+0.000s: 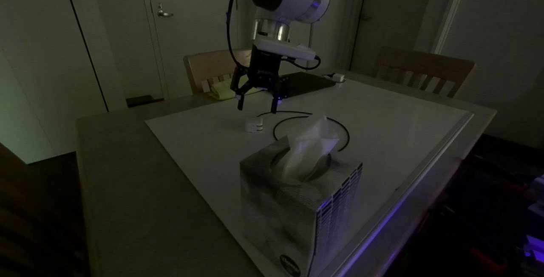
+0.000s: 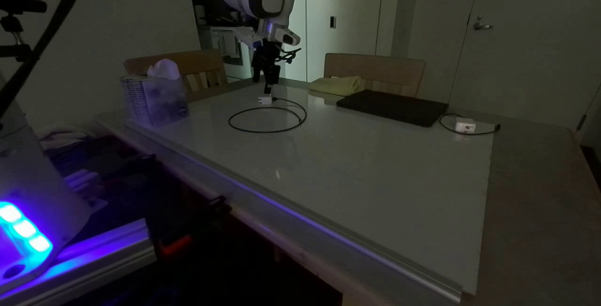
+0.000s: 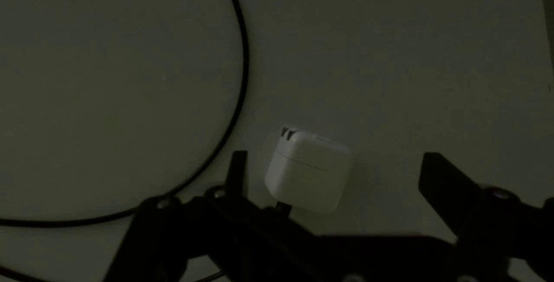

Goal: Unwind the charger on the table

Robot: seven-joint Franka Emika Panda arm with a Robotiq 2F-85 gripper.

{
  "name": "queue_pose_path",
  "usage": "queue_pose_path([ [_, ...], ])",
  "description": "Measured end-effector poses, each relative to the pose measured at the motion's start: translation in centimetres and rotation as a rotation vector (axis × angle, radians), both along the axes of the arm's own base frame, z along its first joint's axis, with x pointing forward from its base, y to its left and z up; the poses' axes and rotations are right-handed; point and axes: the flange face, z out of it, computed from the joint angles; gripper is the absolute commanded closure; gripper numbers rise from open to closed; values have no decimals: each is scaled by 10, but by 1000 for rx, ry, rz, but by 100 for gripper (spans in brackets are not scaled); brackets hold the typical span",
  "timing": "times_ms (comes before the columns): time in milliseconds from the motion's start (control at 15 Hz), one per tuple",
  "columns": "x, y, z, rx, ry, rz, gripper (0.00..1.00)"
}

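Observation:
The charger's white plug block [image 3: 309, 171] lies on the white-topped table [image 2: 357, 179]; it also shows in both exterior views [image 1: 254, 125] [image 2: 265, 99]. Its black cable [image 2: 267, 132] leaves the block and lies in a wide loose loop on the table. The cable also shows in the wrist view [image 3: 246, 52], running left. In an exterior view the tissue box hides part of the loop. My gripper [image 3: 335, 155] is open and empty, pointing down above the plug block. In the wrist view the block appears between the fingers, nearer the left one. The gripper also shows in both exterior views [image 1: 257, 106] [image 2: 262, 83].
A tissue box [image 1: 276, 209] [image 2: 164, 99] stands near the cable loop. A flat black pad [image 2: 394, 106], a folded yellow cloth [image 2: 334, 85] and another white block [image 2: 465, 126] with a short black cable lie along the table's side. Wooden chairs [image 1: 425, 66] stand around it.

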Motion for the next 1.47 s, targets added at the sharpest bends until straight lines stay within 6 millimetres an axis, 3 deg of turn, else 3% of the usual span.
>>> queue_pose_path([
  [600, 20, 1, -22, 5, 60, -2, 0],
  [1467, 43, -2, -34, 42, 194, -36, 0],
])
